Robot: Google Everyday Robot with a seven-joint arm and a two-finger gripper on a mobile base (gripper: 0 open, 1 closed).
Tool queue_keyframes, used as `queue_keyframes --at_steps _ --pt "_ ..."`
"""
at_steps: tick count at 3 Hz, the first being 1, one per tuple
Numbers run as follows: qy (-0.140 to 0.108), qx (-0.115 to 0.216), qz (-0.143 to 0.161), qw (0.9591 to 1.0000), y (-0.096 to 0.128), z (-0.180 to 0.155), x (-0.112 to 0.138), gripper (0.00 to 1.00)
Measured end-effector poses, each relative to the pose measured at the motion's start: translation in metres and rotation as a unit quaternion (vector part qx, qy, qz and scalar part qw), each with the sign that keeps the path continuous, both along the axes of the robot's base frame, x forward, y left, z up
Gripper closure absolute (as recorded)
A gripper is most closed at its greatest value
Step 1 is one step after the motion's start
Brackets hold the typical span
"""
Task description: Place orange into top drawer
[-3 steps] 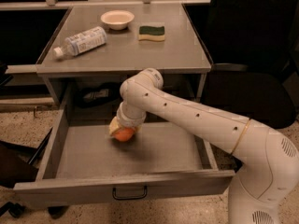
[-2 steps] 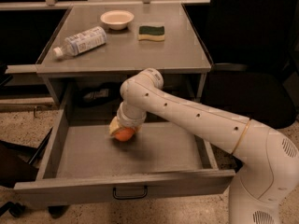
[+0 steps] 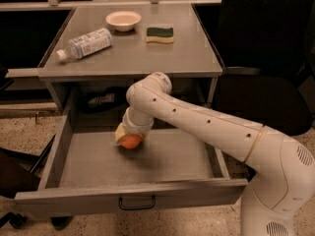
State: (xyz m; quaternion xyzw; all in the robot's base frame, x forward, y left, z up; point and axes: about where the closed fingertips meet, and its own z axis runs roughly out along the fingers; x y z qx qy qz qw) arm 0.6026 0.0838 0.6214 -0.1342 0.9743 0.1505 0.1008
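Observation:
The top drawer (image 3: 133, 198) is pulled wide open, a shallow grey metal tray with a dark bar handle on its front panel. The orange (image 3: 131, 141) sits low inside it, towards the back left of the middle, at or just above the drawer floor. My gripper (image 3: 129, 134) reaches down into the drawer from my white arm and is opening at the orange, its pale fingertips covering the fruit's top and left side. Only the lower part of the orange shows.
On the grey table top above stand a white bowl (image 3: 123, 20), a green and yellow sponge (image 3: 160, 34) and a lying plastic bottle (image 3: 85, 44). A dark shelf recess (image 3: 101, 100) lies behind the drawer. A dark chair part (image 3: 17, 173) is at the left.

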Motion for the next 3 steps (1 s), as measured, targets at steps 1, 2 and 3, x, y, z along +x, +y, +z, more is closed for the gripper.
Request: queue_keyframes --at_steps 1,2,3 --pt "0.000 0.000 0.000 1.0000 0.0000 0.0000 0.0000 0.12" --pt "0.000 0.000 0.000 1.0000 0.0000 0.0000 0.0000 0.00" --pt "0.000 0.000 0.000 1.0000 0.0000 -0.0001 0.0000 0.00"
